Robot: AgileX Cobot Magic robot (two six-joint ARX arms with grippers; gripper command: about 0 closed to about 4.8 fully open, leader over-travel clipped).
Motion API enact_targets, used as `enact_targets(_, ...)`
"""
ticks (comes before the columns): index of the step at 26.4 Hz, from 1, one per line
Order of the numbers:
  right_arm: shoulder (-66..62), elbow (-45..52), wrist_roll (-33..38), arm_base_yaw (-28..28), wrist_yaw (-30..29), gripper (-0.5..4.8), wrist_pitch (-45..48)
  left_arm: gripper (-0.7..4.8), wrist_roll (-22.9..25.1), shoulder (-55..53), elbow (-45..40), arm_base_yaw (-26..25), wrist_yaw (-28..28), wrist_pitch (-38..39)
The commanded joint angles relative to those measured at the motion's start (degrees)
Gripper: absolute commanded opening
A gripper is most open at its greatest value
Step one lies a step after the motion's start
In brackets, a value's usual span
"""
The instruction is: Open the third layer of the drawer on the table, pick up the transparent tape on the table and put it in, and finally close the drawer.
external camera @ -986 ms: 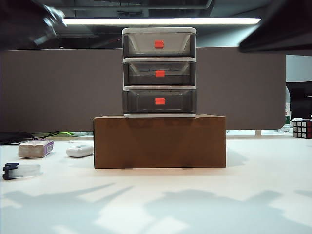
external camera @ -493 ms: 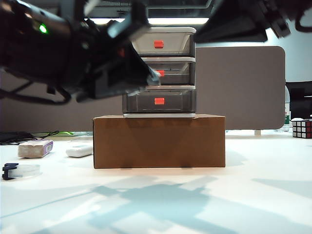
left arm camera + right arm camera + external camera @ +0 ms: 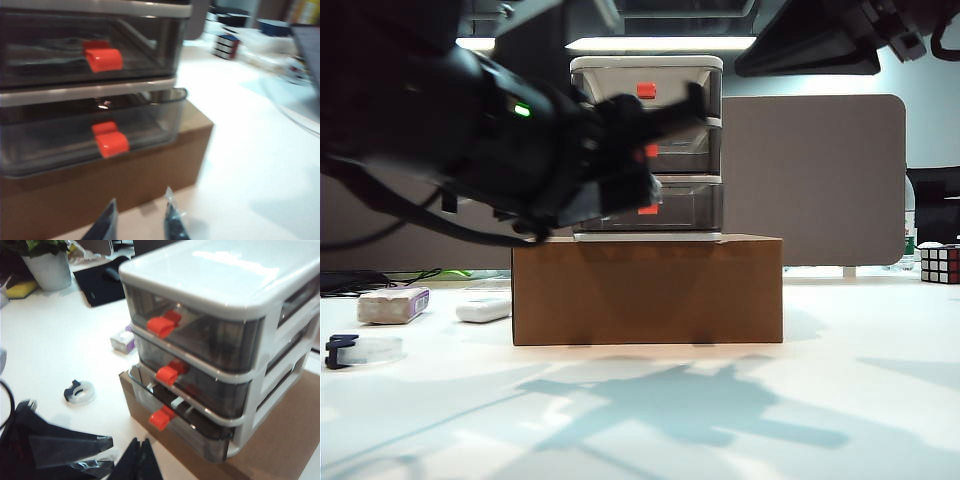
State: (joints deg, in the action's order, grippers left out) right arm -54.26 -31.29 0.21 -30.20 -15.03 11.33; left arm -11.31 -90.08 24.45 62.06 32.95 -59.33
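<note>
White and well lit, the surface (image 3: 840,400) carries a brown cardboard box (image 3: 647,290) with the small three-tier drawer unit (image 3: 647,145) standing on top of it; a grey partition stands behind.

The lowest drawer (image 3: 90,137) looks pulled slightly forward of the frame in both wrist views, its front lip standing proud of the tiers above, but it is far from open enough to take anything. Its red-orange handle (image 3: 112,141) is free.

The left end effector (image 3: 140,225) is close in front of the unit, just short of that handle and a little below it, not touching. Its two fingers stand a narrow gap apart and hold nothing. In the outside view its dark arm covers much of the unit's left side.

The right end effector (image 3: 137,462) hovers higher, in front of the unit; its fingers look pressed together and empty.

The clear tape ring (image 3: 362,350) lies on the surface well to the left of the unit, untouched.

Judging from this, opening has barely begun; the pull, the tape pick-up, the placing and the closing all remain.
</note>
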Motion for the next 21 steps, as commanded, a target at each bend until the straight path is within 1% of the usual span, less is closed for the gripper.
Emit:
enact_targets(1, -0.24, -0.79, -0.48, 0.02, -0.20, -0.05, 1.18, 1.16, 0.33, -4.81, 2.84, 1.81, 11.67, -4.42)
enact_targets(5, -0.59, -0.85, -1.51, 0.00, -0.55, -0.05, 1.20, 1.16, 0.35, -10.54, 6.32, 2.08, 12.63, -7.87)
enact_targets(6, -0.61, -0.85, -1.79, 0.00, -0.61, -0.05, 1.11, 1.17, 0.35, -12.22, 7.78, 2.08, 15.28, -7.93)
enact_targets(8, -0.61, -0.85, -1.79, 0.00, -1.46, -0.05, 1.11, 1.22, 0.31, -13.31, 9.07, 1.95, 16.37, -8.02)
enact_targets(13, -0.66, -0.85, -2.03, 0.00, -1.70, -0.05, 1.09, 1.22, 0.39, -13.68, 10.47, 0.83, 17.29, -7.91)
enact_targets(17, -0.94, -0.85, -2.05, 0.02, -1.68, -0.05, 1.11, 1.26, 0.83, -13.70, 12.00, -0.57, 17.14, -4.68)
enact_targets(18, -1.03, -0.85, -2.05, 0.02, -1.68, -0.05, 1.18, 1.35, 0.83, -13.79, 12.46, -0.87, 15.45, -4.39)
enact_targets(19, -1.03, -0.85, -2.14, 0.02, -1.68, -0.05, 1.16, 1.38, 1.05, -13.90, 12.74, -0.90, 15.21, -4.37)
enact_targets(20, -1.27, -0.85, -2.19, 0.02, -1.68, -0.05, 1.29, 1.73, 1.86, -13.90, 13.14, -1.14, 15.23, -4.35)
enact_targets(21, -1.33, -0.85, -2.21, 0.02, -1.68, -0.05, 1.29, 1.92, 1.90, -13.92, 13.42, -1.31, 15.23, -4.15)
